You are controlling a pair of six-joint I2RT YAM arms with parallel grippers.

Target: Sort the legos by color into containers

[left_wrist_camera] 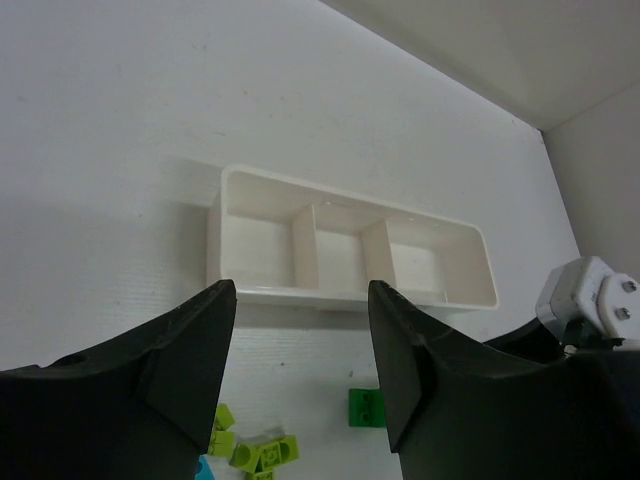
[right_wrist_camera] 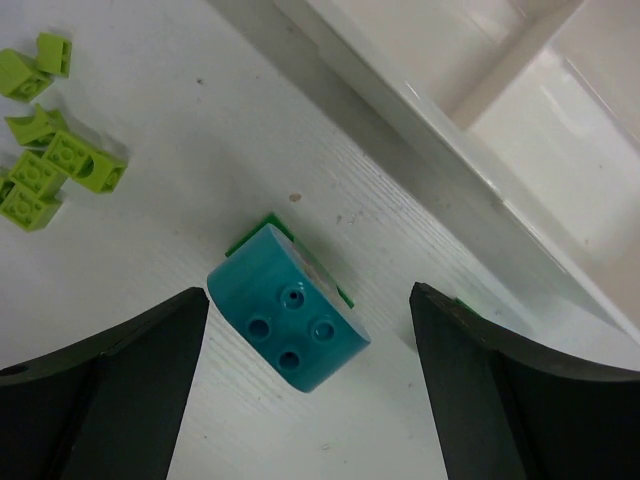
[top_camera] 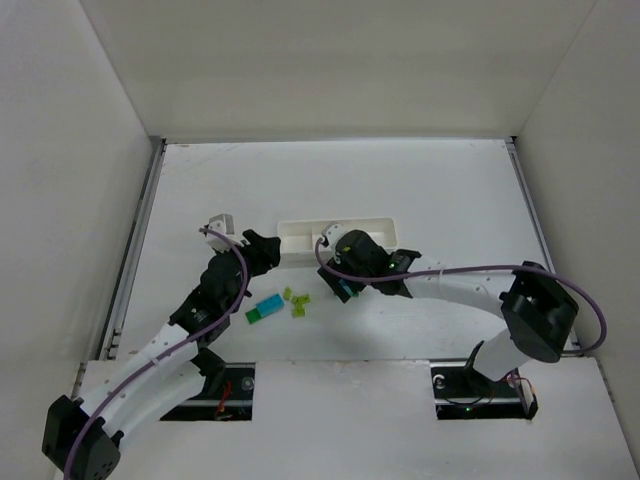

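The white three-compartment tray (top_camera: 292, 230) lies mid-table; in the left wrist view (left_wrist_camera: 330, 296) all three compartments look empty. My left gripper (top_camera: 262, 250) is open and empty, just left of the tray's near left corner. Ahead of it lie a dark green lego (left_wrist_camera: 364, 406) and several yellow-green legos (left_wrist_camera: 255, 452). My right gripper (top_camera: 345, 285) is open in front of the tray. Between its fingers a cyan lego (right_wrist_camera: 288, 310) rests on a dark green piece (right_wrist_camera: 262, 228), untouched by either finger. Another cyan lego (top_camera: 268, 304) and a green one (top_camera: 254, 316) lie to the left.
Yellow-green legos (right_wrist_camera: 50, 160) lie in a loose cluster (top_camera: 297, 300) between the two grippers. The tray's near wall (right_wrist_camera: 400, 100) runs close behind the right gripper. White enclosure walls stand on the left, right and back of the table.
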